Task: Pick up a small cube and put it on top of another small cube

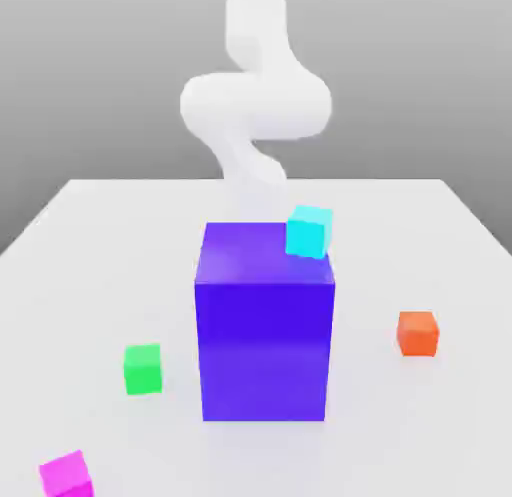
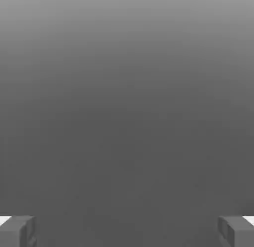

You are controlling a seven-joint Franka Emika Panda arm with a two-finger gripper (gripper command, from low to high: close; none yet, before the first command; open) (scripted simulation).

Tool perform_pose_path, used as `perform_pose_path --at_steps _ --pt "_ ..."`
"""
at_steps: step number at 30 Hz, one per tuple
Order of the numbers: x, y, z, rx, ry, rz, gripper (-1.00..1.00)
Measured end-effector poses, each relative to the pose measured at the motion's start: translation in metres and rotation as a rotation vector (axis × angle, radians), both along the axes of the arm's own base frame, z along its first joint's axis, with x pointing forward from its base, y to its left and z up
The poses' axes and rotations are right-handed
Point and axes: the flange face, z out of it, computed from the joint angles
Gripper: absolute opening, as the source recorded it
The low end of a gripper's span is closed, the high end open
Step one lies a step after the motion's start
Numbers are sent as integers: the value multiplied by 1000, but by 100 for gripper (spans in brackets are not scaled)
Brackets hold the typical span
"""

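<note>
Cyan cube (image 1: 309, 232): you have it at the top of the blue block, by the edge toward the exterior view's right.
Green cube (image 1: 143, 370): on the surface (image 1: 375, 415), beside the block toward the exterior view's left.
Magenta cube (image 1: 67, 475): nearest you at the exterior view's left, turned askew and cut by the frame.
Orange cube (image 1: 417, 334): on the surface, toward the exterior view's right.
Cube count: four small ones.
Blue block (image 1: 265, 345): one, large and upright.
White arm (image 1: 255, 105): one, bending down behind your block.
Jaws: spread wide apart, holding nothing.
</note>
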Motion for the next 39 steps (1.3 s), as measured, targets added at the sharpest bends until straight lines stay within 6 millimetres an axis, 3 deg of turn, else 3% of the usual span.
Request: perform_pose_path --at_steps 8,16,20,27,33,34,39 --pt "87 -50 -109 94 191 -234 0" --pt "135 -111 -239 193 369 -471 0" --pt "141 -148 -310 247 455 -605 0" --pt "131 -187 -437 336 605 -807 0" --pt "119 -201 -534 375 665 -896 0" --pt "118 -201 -547 375 666 -898 -100" --pt "119 -201 -547 375 664 -897 -100"
